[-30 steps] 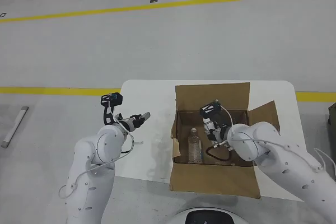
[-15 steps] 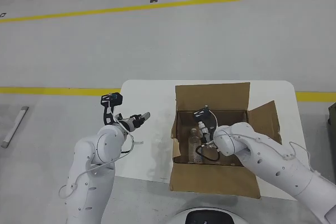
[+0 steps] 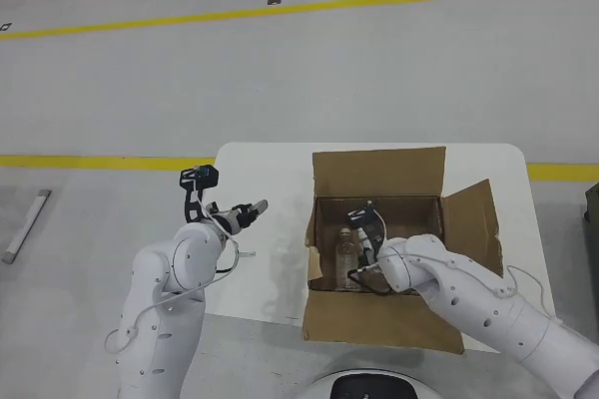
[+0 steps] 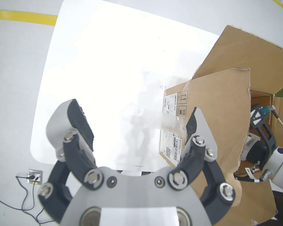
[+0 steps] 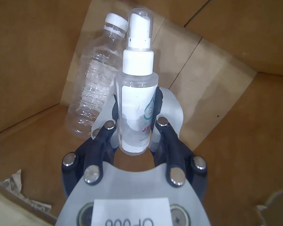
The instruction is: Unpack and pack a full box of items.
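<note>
The right gripper (image 5: 137,109) is down inside the open cardboard box (image 3: 379,172), its two fingers (image 5: 169,109) clamped on the lower body of a clear spray bottle (image 5: 136,83) with a white label. The bottle's white pump head and clear cap stick out past the fingertips. Just beside the fingers, and touching or nearly touching the spray bottle, a clear water bottle (image 5: 94,90) with a white cap lies on the box floor, close to one brown wall. A torn scrap of paper (image 5: 16,182) hangs at the box's rim behind the fingers, near the wrist. The left gripper (image 4: 135,116) is held above the white table (image 4: 103,48), its ribbed fingers (image 4: 80,123) spread wide with nothing between them. Bare tabletop lies below and beyond the fingertips, and one labelled side wall of the box stands just past one finger. The box rests on the table with its flaps folded outward. The table has rounded corners and stands on a pale grey floor (image 3: 280,80). A yellow line (image 3: 80,161) runs across the floor behind the table. A pale bar (image 3: 25,226) lies on the floor well away from both grippers, and a floor socket (image 4: 34,173) with a thin black cable sits beside the table's edge.
</note>
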